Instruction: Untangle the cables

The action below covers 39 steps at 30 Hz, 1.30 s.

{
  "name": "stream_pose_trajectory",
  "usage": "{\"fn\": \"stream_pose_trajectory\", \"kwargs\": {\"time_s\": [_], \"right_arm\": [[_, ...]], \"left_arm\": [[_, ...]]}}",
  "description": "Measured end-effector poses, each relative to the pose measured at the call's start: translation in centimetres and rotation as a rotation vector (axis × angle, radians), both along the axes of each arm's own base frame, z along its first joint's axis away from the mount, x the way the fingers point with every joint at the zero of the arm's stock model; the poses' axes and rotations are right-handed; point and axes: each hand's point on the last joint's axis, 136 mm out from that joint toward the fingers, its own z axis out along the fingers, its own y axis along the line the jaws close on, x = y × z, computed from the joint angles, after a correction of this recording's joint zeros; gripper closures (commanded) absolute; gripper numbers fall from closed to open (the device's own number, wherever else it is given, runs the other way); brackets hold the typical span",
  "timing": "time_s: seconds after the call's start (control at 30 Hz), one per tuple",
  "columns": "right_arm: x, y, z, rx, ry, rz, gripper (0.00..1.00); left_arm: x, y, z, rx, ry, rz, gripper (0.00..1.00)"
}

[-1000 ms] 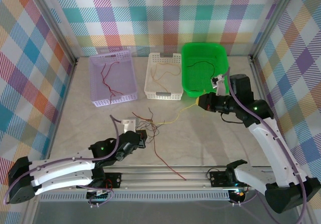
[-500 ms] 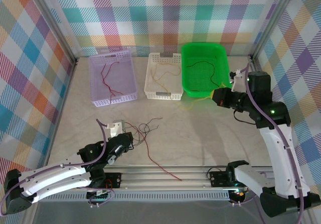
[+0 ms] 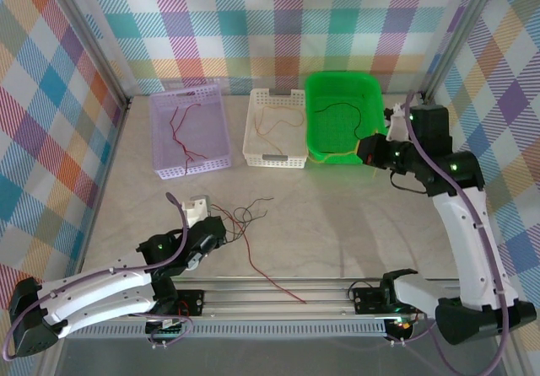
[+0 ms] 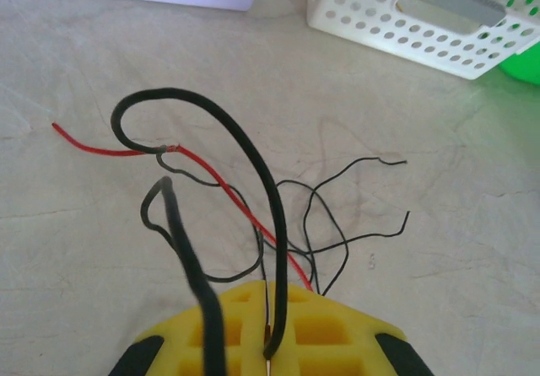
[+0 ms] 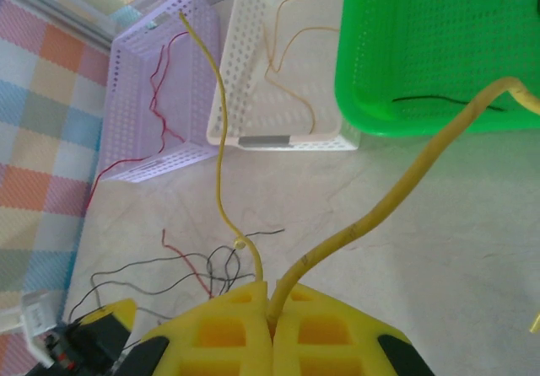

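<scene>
Where the cables (image 3: 243,216) bunch together, toward the near left of the tabletop (image 3: 354,224), thin black and red strands cross one another in a loose tangle, and one red cable (image 3: 272,280) trails out of it toward the near rail. At the left edge of that tangle, the left gripper (image 4: 268,352) has its yellow pads pressed together on a black cable (image 4: 253,161), which loops up and over in the wrist view. A red strand runs in under the pads as well, though whether it is pinched too is hard to tell. Well apart, at the far right, the right gripper (image 5: 272,315) is clamped on a yellow cable (image 5: 396,192) that rises from the pads toward the front wall of the green basket (image 5: 371,115). A finer yellow strand (image 5: 221,140) arcs away toward the lilac basket (image 5: 114,98). From above, this gripper sits just beside the green basket's front right corner. Three baskets stand in a row along the back of the tabletop. The lilac one, on the left, holds red wires (image 3: 179,133). The white basket (image 3: 274,158), in the middle, holds tan wires (image 3: 272,123), and the green one, on the right, holds a black wire (image 3: 344,106).
</scene>
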Motion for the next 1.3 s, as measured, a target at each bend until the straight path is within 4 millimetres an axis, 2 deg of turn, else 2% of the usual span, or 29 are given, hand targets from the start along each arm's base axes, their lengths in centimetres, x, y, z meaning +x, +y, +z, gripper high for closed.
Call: {"fn": "stream_pose_trajectory", "kwargs": {"time_s": [0.17,0.27,0.5,0.63,0.8,0.9,1.0,1.3], "right_arm": [[3.0,1.1,0.2,-0.115,-0.015,-0.001,1.0],[5.4,2.2,-0.1,-0.2,-0.021,-0.003,1.0],[11.6,5.2,-2.5,-0.378,-0.006,-0.004,1.0],[15.4,7.2,-3.1,-0.469,-0.021,-0.002,1.0],[19.3,10.0,-3.8,-0.568,-0.058,0.014,1.0],[21.1,11.6,-4.9,-0.623,-0.077,0.028,1.0],[21.8,12.4,-7.2,-0.669,-0.054,0.051,1.0],[21.8,15.5,-13.8,-0.799,0.003,0.177,1.0]], "left_arm": [[0.3,-0.5,0.1,0.005,0.002,0.001,1.0],[0.4,-0.6,0.0,0.01,0.006,0.002,1.0],[0.4,-0.6,0.1,0.009,0.005,0.002,1.0],[0.4,-0.6,0.1,0.008,0.005,0.002,1.0],[0.4,-0.7,0.1,0.001,0.003,0.0,1.0],[0.6,-0.9,0.3,-0.009,-0.004,0.0,1.0],[0.6,-0.9,0.4,-0.011,-0.005,0.0,1.0],[0.7,-1.1,-0.1,0.006,0.006,0.0,1.0]]}}
